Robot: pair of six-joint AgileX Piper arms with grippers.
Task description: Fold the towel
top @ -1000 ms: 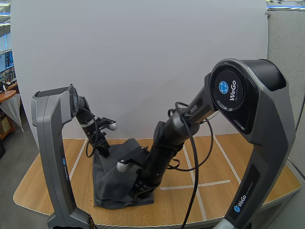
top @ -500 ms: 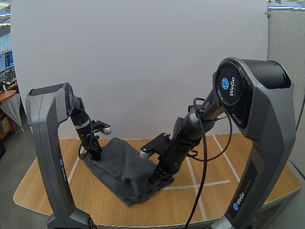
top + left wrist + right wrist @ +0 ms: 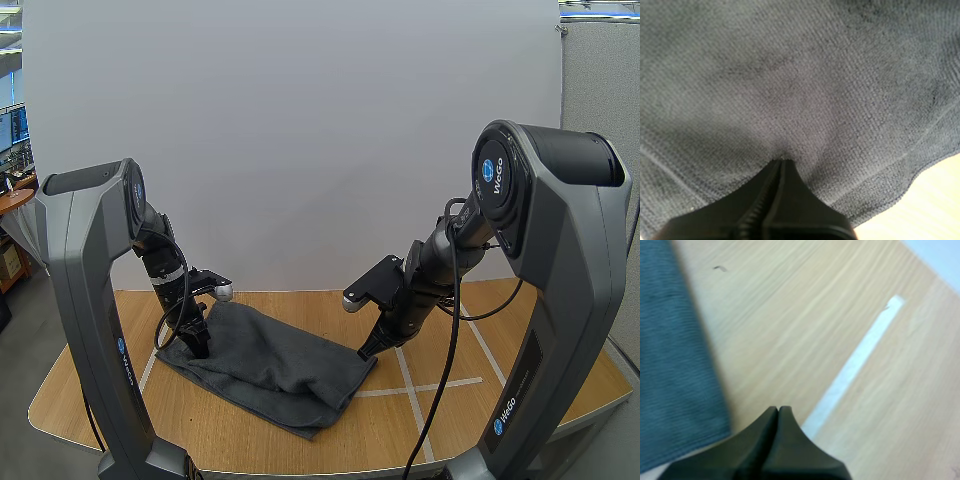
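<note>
Our left pincer (image 3: 198, 346) is clamped on the left end of the towel (image 3: 275, 365), its tips pinching a pucker of grey cloth. The towel lies folded over and rumpled on the table (image 3: 460, 410). Our right pincer (image 3: 367, 350) has its tips pressed together on nothing, over bare wood just off the towel's right edge.

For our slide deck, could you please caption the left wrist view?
Left tool shut, tips pinching a pucker of grey towel near its hem.
</note>
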